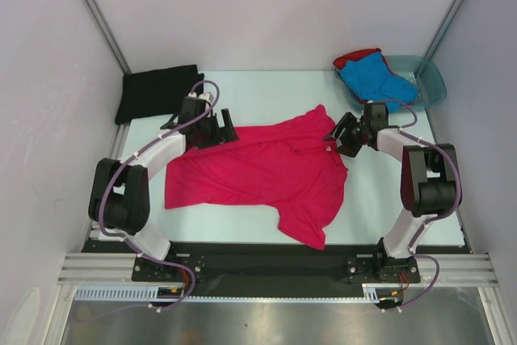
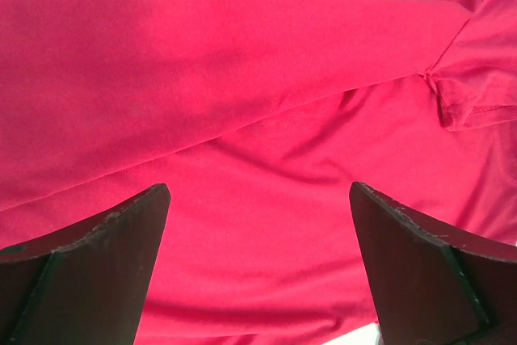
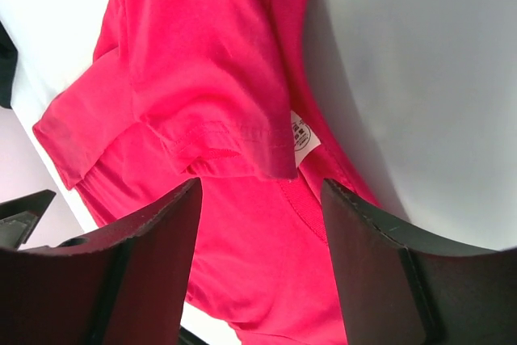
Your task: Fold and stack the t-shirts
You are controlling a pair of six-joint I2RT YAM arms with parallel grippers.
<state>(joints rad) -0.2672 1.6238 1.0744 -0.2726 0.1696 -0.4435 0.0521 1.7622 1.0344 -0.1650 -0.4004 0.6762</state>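
Observation:
The magenta-pink t-shirt (image 1: pixel 258 171) lies spread and creased across the middle of the table, one sleeve trailing toward the near edge. My left gripper (image 1: pixel 226 131) hovers over its far left edge, jaws wide open, only pink cloth (image 2: pixel 242 78) beneath the left gripper (image 2: pixel 258 195). Over the neck area at the shirt's far right, my right gripper (image 1: pixel 338 139) stands open. In the right wrist view the right gripper (image 3: pixel 260 187) straddles the ribbed collar (image 3: pixel 307 208), just below a white label (image 3: pixel 301 136). The black t-shirt (image 1: pixel 153 90) lies folded at the back left.
A translucent teal basin (image 1: pixel 432 78) sits at the back right, with the blue t-shirt (image 1: pixel 376 78) bunched in it on top of the red one (image 1: pixel 355 56). White walls close in the table on three sides.

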